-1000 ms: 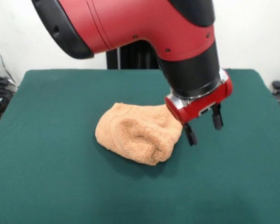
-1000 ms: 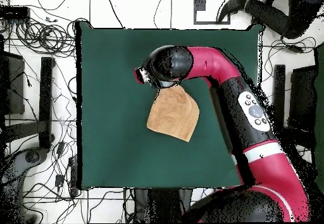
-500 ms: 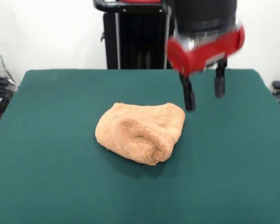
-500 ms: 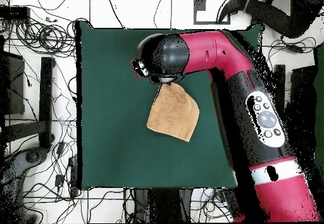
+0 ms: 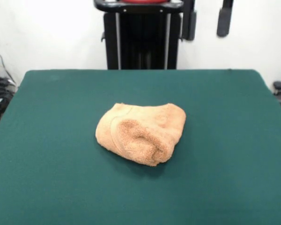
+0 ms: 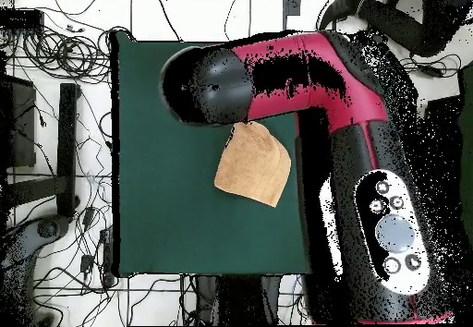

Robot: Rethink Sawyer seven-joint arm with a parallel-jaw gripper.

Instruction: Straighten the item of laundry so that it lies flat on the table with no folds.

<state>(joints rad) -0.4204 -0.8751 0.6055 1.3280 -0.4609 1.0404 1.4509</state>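
Lying bunched, fluffy peach towel [image 5: 143,132] on felt table [image 5: 47,140].

Bright, even light; soft shadows

Front camera: low, across the table [image 5: 47,187], close, facing the far wall. Overhead camera: high, straight down, whole tabletop plus cabled floor. Shared ground: green top and the towel [image 5: 143,132] mid-table.
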